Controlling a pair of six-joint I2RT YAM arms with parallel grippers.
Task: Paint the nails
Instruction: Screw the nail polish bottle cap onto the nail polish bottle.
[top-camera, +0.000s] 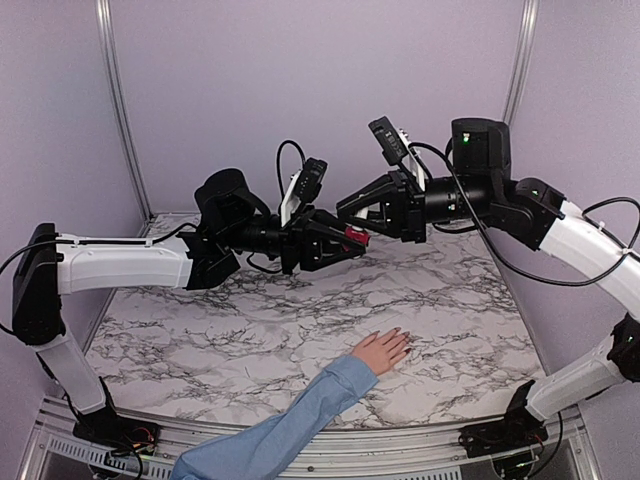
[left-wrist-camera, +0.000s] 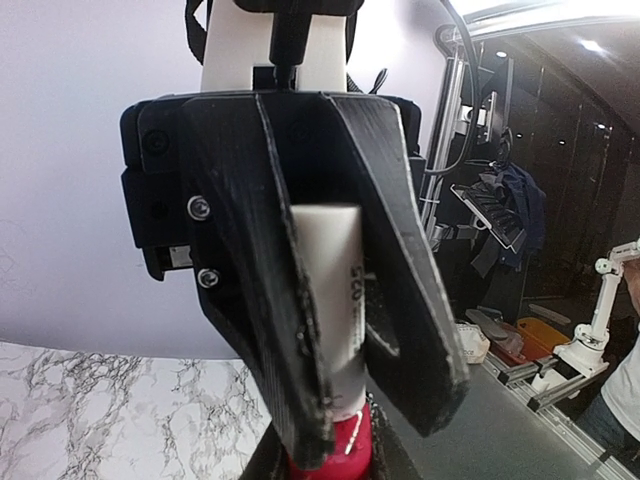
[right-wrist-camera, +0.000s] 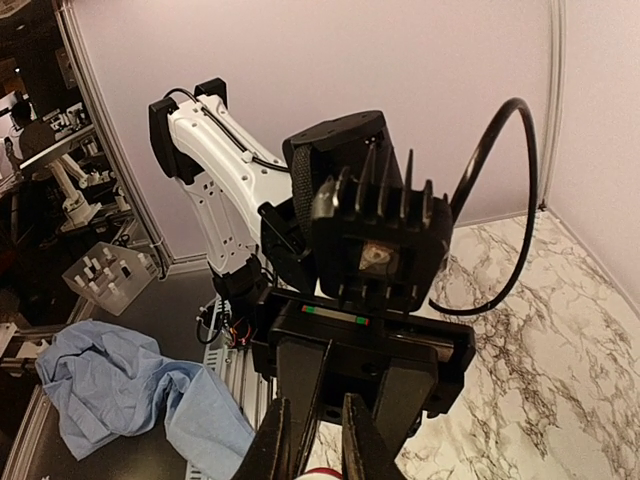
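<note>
Near edge first: a light-blue sleeve (top-camera: 290, 425) comes in over the front rail. The hand (top-camera: 380, 351) lies flat, palm down, on the marble bench (top-camera: 200, 330), fingers pointing right. The nails (top-camera: 403, 340) sit at the far tips of those fingers, too small to tell apart from above, and I can't make out any polish on them. Nothing holds the hand in place, so a twitch or slide while a wet brush comes down = polish on skin or bench, not nail. The targets are tiny vs. a gripper, so a slight aim error would do the same.

Further back, high over the bench and well apart from the hand, both arms meet in mid-air. The left gripper (left-wrist-camera: 375, 435) is clamped on the red bottle, and the white cap sticks out past its tips. The right gripper (top-camera: 366, 226) has its fingers drawn together at the cap end, gripping the white cap. The left gripper's contact sits at the frame edge in both wrist views, so I can't tell how squarely it holds.

Risks here:
- The cap is smooth & round, so a twist could spin it in the grip w/o loosening it.
- If the left-side hold is shallow, the bottle could slip as the cap frees, drop to the bench & spill, poss. splashing twd the hand.
- An off-axis pull could scrape the brush on the neck and fling drops.
- The grippers are nearly touching, so a sloppy twist could knock them together.
</note>
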